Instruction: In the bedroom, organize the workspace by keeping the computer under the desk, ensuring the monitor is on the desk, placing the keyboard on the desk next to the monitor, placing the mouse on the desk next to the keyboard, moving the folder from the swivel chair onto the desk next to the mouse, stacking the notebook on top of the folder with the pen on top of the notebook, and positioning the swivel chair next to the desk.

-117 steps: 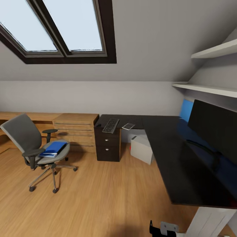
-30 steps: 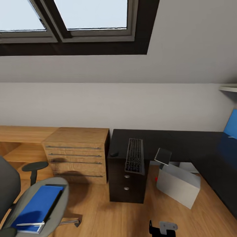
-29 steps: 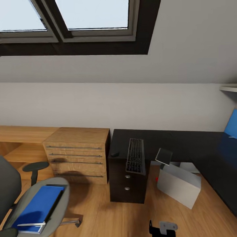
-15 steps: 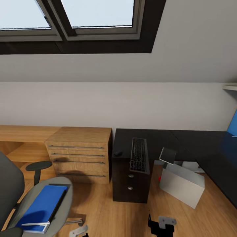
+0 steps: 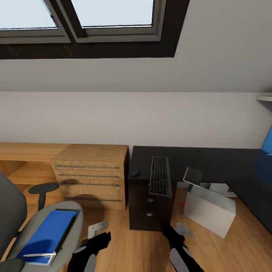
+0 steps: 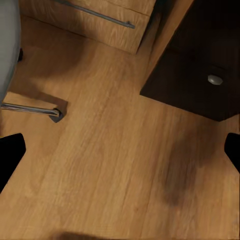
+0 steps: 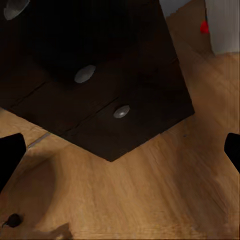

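The grey swivel chair (image 5: 19, 230) stands at the lower left with a blue folder (image 5: 47, 236) flat on its seat and a thin pale pen (image 5: 36, 255) across the folder's near end. On the black desk (image 5: 223, 162) lie the keyboard (image 5: 159, 180), a small dark mouse (image 5: 136, 173) beside it and a grey notebook (image 5: 192, 176) at the desk edge. The white computer (image 5: 209, 209) sits on the floor under the desk. A blue sliver of the panel behind the monitor (image 5: 267, 141) shows far right. My left gripper (image 5: 97, 233) and right gripper (image 5: 177, 230) hang low over the floor, both open and holding nothing.
A dark drawer unit (image 5: 149, 206) with round knobs (image 7: 121, 111) carries the desk's left end. A wooden chest of drawers (image 5: 88, 175) stands beside it. A chair leg with its caster (image 6: 54, 114) rests on the wood floor (image 6: 115, 165) beside my left gripper (image 6: 120, 155).
Both arms have risen from the bottom edge into the head view, toward the drawer unit. The camera has crept forward over the earlier frames; the objects have not moved.
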Available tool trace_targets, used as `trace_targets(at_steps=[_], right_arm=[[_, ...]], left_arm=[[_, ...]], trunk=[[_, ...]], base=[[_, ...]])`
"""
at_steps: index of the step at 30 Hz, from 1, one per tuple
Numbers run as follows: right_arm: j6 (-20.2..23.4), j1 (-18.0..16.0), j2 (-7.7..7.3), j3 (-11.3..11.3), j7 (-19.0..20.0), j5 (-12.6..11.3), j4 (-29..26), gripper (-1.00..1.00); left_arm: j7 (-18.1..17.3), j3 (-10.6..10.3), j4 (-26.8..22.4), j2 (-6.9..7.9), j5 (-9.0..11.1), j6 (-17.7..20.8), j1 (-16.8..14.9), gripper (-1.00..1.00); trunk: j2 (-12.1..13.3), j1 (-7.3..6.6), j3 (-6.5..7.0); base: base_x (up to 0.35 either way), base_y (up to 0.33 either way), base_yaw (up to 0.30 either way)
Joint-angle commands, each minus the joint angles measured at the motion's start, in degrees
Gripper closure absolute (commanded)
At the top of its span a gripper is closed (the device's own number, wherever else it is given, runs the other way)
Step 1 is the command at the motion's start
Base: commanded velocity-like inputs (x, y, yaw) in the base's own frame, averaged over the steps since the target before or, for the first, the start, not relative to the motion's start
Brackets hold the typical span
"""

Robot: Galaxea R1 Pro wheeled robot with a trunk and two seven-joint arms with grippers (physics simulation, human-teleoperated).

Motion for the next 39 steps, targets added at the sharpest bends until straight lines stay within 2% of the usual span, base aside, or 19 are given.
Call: trace_targets(at_steps=[1, 2, 4, 5, 7, 10, 13, 14, 17, 18, 21, 22, 24, 26, 31, 34, 35, 36, 39], right_arm=[[1.79, -0.31, -0.11, 0.39, 0.58, -3.41, -0.81, -1.0], [5.27, -1.03, -0.28, 0.35, 2.07, -8.29, -2.21, -1.0], [7.92, -1.84, -0.63, 0.28, 3.05, -12.7, -3.36, -1.0], [9.72, -2.58, -1.19, 0.24, 3.68, -16.69, -4.12, -1.0], [11.16, -3.28, -1.96, 0.3, 4.42, -21.52, -4.83, -1.0], [12.18, -3.87, -2.56, 0.4, 5.01, -25.93, -4.7, -1.0], [12.4, -3.97, -2.82, 0.24, 5.61, -26.93, -4.19, -1.0], [12.59, -4.01, -2.93, 0.4, 8.36, -27.3, -4.15, -1.0], [12.62, -4.02, -3.2, 0.42, 11.59, -27.19, -4.12, -1.0], [12.64, -3.97, -4.44, 0.5, 13.82, -27.19, -4.44, -1.0], [12.65, -3.87, -6.26, 0.63, 17.18, -27.05, -6.42, -1.0], [12.65, -3.76, -7.01, 0.73, 19.88, -26.92, -8.6, -1.0], [12.68, -3.72, -7.48, 0.76, 21.75, -26.92, -9.25, -1.0], [13.1, -3.68, -8.23, 0.78, 26.26, -27.07, -9.45, -1.0], [16.28, -3.67, -8.69, 0.51, 29.3, -27.41, -8.05, -1.0], [17.29, -3.67, -8.89, -0.37, 29.29, -27.45, -7.73, -1.0], [17.36, -3.67, -8.95, -0.73, 29.13, -27.45, -7.68, -1.0], [17.07, -3.67, -9.14, -2.21, 28.22, -27.45, -7.85, -1.0], [16.1, -3.68, -8.86, -2.51, 28.04, -27.45, -7.99, -1.0]], left_arm=[[0.59, -0.06, -1.41, -0.32, 0.68, 1.01, -0.03, -1.0], [0.65, -0.04, -3.43, -0.82, 0.79, 2.3, -0.03, -1.0], [0.69, -0.01, -4.79, -1.13, 0.86, 3.12, -0.03, -1.0], [0.72, 0.04, -5.67, -1.33, 0.93, 3.67, -0.03, -1.0], [0.72, 0.12, -6.3, -1.47, 1.09, 4.16, -0.03, -1.0], [0.74, 0.51, -6.08, -1.37, 1.28, 4.49, -0.03, -1.0], [0.82, 1.33, -5.85, -1.14, 1.26, 4.44, -0.03, -1.0], [0.85, 1.86, -4.72, -1.16, 1.27, 4.42, -0.03, -1.0], [0.68, 1.97, -3.58, -1.16, 1.34, 4.45, -0.03, -1.0], [0.47, 2.08, -3.09, -1.14, 1.39, 4.48, -0.03, -1.0], [0.36, 2.11, -2.89, -1.17, 1.41, 4.49, -0.03, -1.0], [0.38, 2.11, -2.85, -1.18, 1.42, 4.5, -0.03, -1.0], [0.4, 2.11, -2.84, -1.17, 1.42, 4.5, -0.03, -1.0], [0.41, 2.11, -2.93, -1.23, 1.39, 4.45, -0.03, -1.0], [0.5, 2.04, -4.87, -1.31, 1.36, 4.27, 0.0, -1.0], [0.54, 1.77, -9.18, -1.39, 1.41, 4.31, 0.62, -1.0], [0.56, 1.54, -10.4, -1.4, 1.39, 4.31, 1.15, -1.0], [0.53, 0.05, -16.33, -1.41, 1.36, 4.3, 4.84, -1.0], [0.63, -5.63, -17.68, -1.25, 1.28, 4.13, 6.7, -1.0]], trunk=[[-0.45, 0.23, -0.26], [-0.85, 0.45, -0.44], [-1.66, 0.89, -0.8], [-2.06, 1.11, -0.98], [-2.86, 1.55, -1.33], [-4.06, 2.2, -1.87], [-5.27, 2.86, -2.41], [-5.67, 3.08, -2.59], [-6.87, 3.74, -3.13], [-7.27, 3.96, -3.31], [-8.47, 4.62, -3.85], [-8.87, 4.84, -4.03], [-9.68, 5.28, -4.39], [-10.48, 5.72, -4.75], [-12.48, 6.82, -5.64], [-13.69, 7.48, -6.18], [-14.09, 7.69, -6.36], [-14.49, 7.91, -6.54], [-15.69, 8.57, -7.08]], base=[[0.0, 0.0, 0.0], [0.0, 0.0, 0.0], [0.0, 0.0, 0.0], [0.0, 0.0, 0.0], [0.0, 0.0, 0.0], [0.0, 0.0, 0.0], [0.0, 0.0, 0.0], [0.0, 0.0, 0.0], [0.0, 0.0, 0.0], [0.0, 0.0, 0.0], [0.0, 0.0, 0.0], [0.0, 0.0, 0.0], [0.0, 0.0, 0.0], [0.0, 0.0, 0.0], [0.0, 0.0, 0.0], [0.0, 0.0, 0.0], [0.0, 0.0, 0.0], [0.0, 0.0, 0.0], [0.0, 0.0, 0.0]])
